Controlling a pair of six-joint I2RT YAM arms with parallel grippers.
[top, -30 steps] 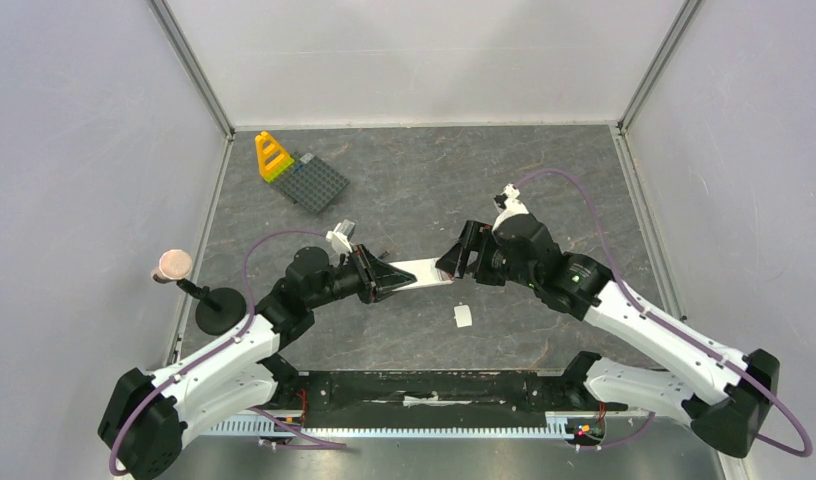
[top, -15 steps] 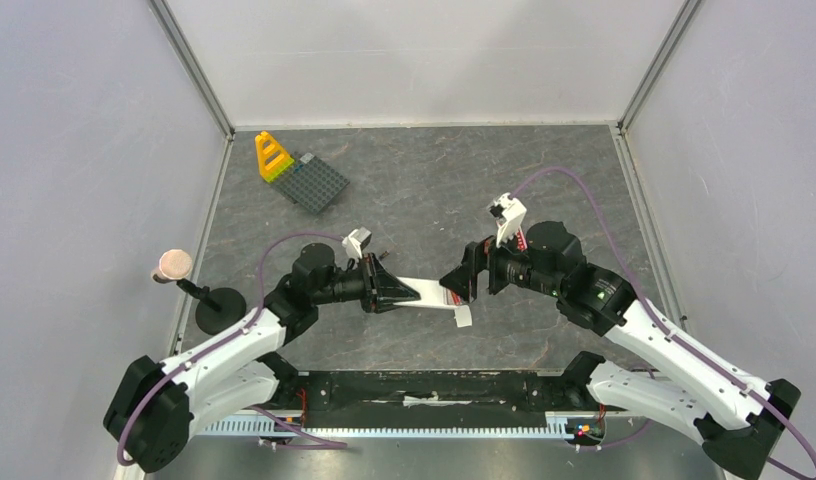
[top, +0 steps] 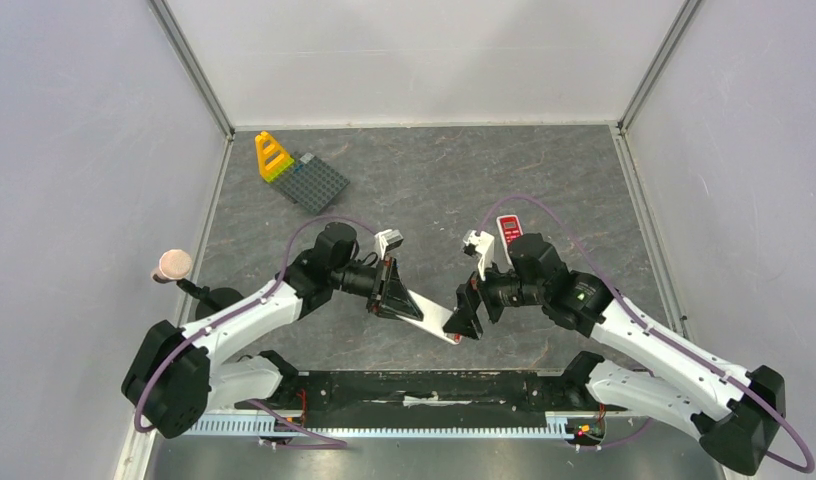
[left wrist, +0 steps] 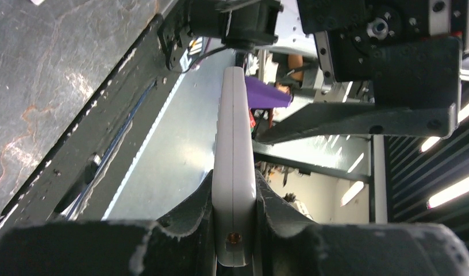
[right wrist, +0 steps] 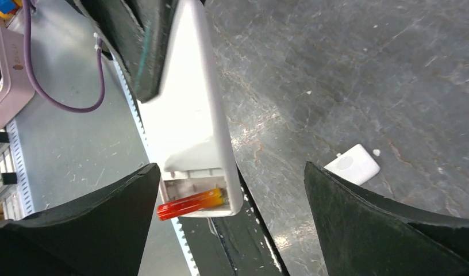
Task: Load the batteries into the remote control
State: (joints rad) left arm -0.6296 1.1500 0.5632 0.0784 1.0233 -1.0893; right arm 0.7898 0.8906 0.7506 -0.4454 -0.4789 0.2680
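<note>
off the left claw (top: 408, 303), the remote (top: 437, 321) points diagonally near-right.

No lettering, brand, number or sign is legible in any view; the remote (right wrist: 192, 103) and the battery (right wrist: 192, 202) in its open end show no print that can be made out.

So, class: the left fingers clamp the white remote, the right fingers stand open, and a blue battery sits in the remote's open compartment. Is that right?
Not quite: the battery in the open compartment of the remote is red-orange, not blue, as the right wrist view shows. The left fingers do clamp the remote and the right fingers stand open.
</note>
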